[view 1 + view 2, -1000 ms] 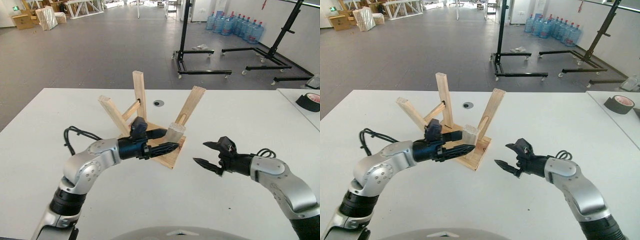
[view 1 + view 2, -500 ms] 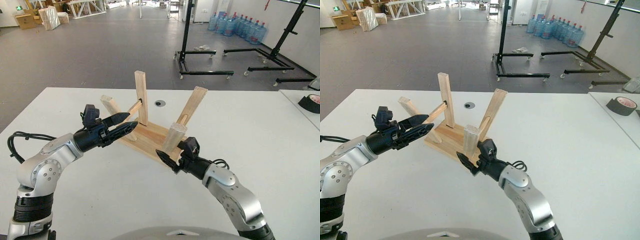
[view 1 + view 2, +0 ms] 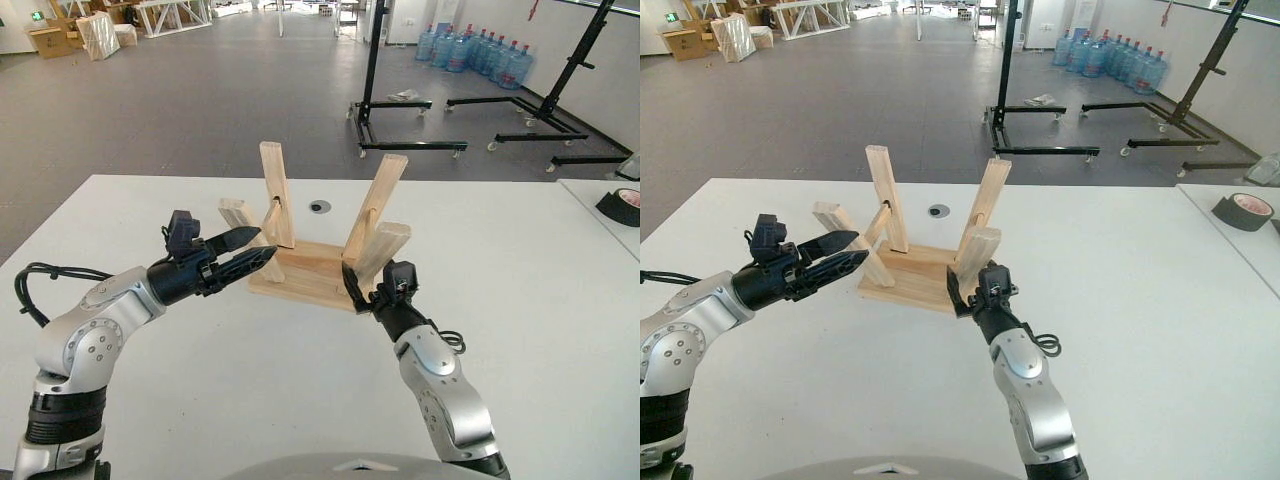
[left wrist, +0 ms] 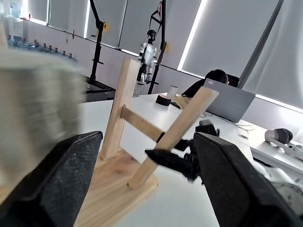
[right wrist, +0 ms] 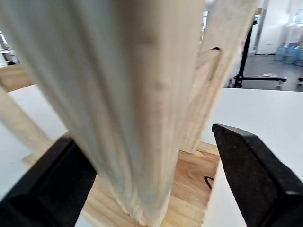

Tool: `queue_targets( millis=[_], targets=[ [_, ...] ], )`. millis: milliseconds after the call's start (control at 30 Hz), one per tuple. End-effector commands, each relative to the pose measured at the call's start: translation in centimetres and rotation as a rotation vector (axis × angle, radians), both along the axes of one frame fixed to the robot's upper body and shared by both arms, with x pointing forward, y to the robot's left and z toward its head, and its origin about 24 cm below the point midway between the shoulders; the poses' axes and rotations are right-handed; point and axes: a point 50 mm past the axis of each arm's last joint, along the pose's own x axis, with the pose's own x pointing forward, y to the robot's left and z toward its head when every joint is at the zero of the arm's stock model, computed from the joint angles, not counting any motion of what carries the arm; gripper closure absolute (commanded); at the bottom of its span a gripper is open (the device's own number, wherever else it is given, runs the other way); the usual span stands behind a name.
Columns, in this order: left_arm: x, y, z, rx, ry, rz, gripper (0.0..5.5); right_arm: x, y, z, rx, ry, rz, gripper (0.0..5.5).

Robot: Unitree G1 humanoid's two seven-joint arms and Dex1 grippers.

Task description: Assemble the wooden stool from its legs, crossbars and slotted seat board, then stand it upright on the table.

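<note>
Tape roll (image 3: 620, 203) is seen at the table's (image 3: 520, 320) far right edge and a small round hole (image 3: 319, 207) in the top just behind the stool (image 3: 320, 240). Black wheeled stands (image 3: 400, 140) and water bottles (image 3: 470, 45) are seen on the floor beyond. Right wrist view is largely blocked by the near right leg (image 5: 142, 109), which is straddled by the right gripper (image 3: 362, 282). Its fingers are spread, with clear space on one side, so no grip is made. Left gripper (image 3: 250, 248) is held open, on nothing, tips just beside the near left leg (image 3: 240, 222). Part of the left wrist view is masked by a blurred leg close up. Versus 0.5 s ago: stool has been turned squarer to the robot with its seat board (image 3: 305, 275) flat. Right gripper has been moved from the board's near corner up to the leg, and left gripper is hardly shifted. 1.0 s ago the right gripper was well off to the right. Stool is pale wood, upside down mid-table on its seat board, four legs splayed upward. A crossbar (image 4: 142, 122) is seated between two legs, and a slot is visible in the far right leg (image 3: 375, 200).
</note>
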Motion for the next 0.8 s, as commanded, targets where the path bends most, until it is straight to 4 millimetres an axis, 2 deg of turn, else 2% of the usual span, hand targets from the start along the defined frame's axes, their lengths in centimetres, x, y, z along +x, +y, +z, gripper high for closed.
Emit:
queue_targets(
  millis=[33, 100, 200, 300, 433, 500, 667, 800],
  targets=[
    [-0.1, 1.1, -2.3, 0.221, 0.0, 0.018, 1.96, 0.4, -1.4, 0.3, -0.003, -0.008, 0.051, 1.46],
    [0.0, 1.2, -3.8, 0.285, 0.006, 0.016, 1.96, 0.7, -2.1, 0.6, 0.003, 0.002, 0.136, 1.46],
    [0.9, 1.4, -6.1, 0.37, 0.0, 0.02, 1.96, 1.6, -4.4, 0.4, -0.08, 0.035, 0.219, 1.46],
    [2.2, 1.6, -7.4, 0.455, -0.041, 0.041, 1.96, 2.2, -5.2, 0.6, -0.108, 0.047, 0.28, 1.46],
    [3.9, 1.5, -7.2, 0.435, -0.116, 0.004, 1.96, 1.9, -5.9, 0.7, -0.091, 0.093, 0.422, 1.46],
    [4.8, 0.8, -6.8, 0.398, -0.143, -0.028, 1.96, 2.2, -7.0, 0.5, -0.121, 0.137, 0.483, 1.46],
    [5.5, 0.3, -7.0, 0.426, -0.158, -0.127, 1.96, 4.4, -9.0, 1.0, -0.203, 0.161, 0.603, 1.46],
    [6.2, 0.2, -7.2, 0.432, -0.146, -0.165, 1.96, 6.2, -8.6, 1.4, -0.216, 0.135, 0.734, 1.46]
  ],
)
